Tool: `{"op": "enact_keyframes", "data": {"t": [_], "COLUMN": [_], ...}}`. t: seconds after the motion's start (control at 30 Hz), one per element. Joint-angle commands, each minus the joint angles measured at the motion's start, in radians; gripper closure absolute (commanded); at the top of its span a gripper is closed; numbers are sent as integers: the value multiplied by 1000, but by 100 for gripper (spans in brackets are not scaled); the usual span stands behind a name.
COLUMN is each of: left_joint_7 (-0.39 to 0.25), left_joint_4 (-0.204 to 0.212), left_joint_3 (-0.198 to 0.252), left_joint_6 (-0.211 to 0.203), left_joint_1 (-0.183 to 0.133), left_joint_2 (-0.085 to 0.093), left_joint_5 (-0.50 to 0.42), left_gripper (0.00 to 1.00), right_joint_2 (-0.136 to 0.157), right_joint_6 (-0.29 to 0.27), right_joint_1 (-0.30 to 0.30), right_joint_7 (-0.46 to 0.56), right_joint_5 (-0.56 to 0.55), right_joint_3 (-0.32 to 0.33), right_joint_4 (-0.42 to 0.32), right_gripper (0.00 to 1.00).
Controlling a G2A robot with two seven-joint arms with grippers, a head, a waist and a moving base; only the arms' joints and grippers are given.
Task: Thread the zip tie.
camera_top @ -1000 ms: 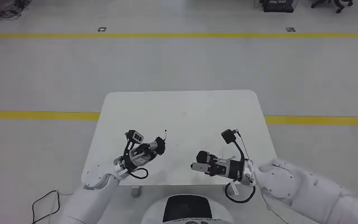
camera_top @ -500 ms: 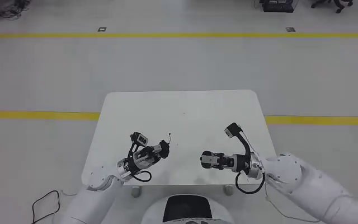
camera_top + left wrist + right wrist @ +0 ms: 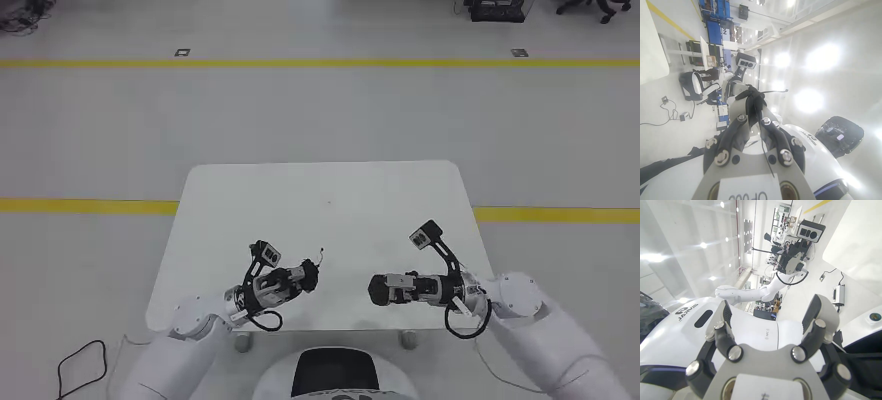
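Top view first: both arms hung over the near edge of the white table, pointed at each other with a gap between them. The left gripper had the zip tie pinched, a thin black sliver poking out of its tip, off the tabletop. The right gripper sat across from it, well short of touching the tie. Couldn't really judge its fingers from up there.

Left wrist view made it way clearer. The left gripper was clamped tight on the zip tie, fingers pressed together. The black strap ran between the fingers and back along the gripper body, and past the tips it bent sideways, ending in a little head. A corner of the table showed off to the side.

Right wrist view: the right gripper had its fingers spread wide. Farther off I could see the left gripper facing back at it, with the zip tie sticking out as a thin dark line. The table was in there too.
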Motion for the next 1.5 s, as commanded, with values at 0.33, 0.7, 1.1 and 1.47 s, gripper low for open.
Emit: {"op": "enact_keyframes", "data": {"t": [0.33, 0.7, 1.1, 1.47], "left_joint_7": [-21, -81, -56, -8], "left_joint_4": [13, 99, 82, 74], "left_joint_3": [70, 193, 198, 188], "left_joint_6": [-4, -18, -13, -18], "left_joint_1": [-20, -97, -100, -94], "left_joint_2": [-15, -64, -72, -122], "left_joint_5": [-75, -184, -207, -182], "left_gripper": [100, 100, 100, 100], "right_joint_2": [-19, -119, -129, -202], "right_joint_6": [0, 0, 0, 0], "right_joint_1": [36, 208, 213, 205], "right_joint_7": [99, 322, 271, 322], "right_joint_5": [186, 462, 430, 535], "right_joint_3": [-31, -210, -218, -205], "right_joint_4": [84, 396, 394, 442], "right_gripper": [0, 0, 0, 0]}}
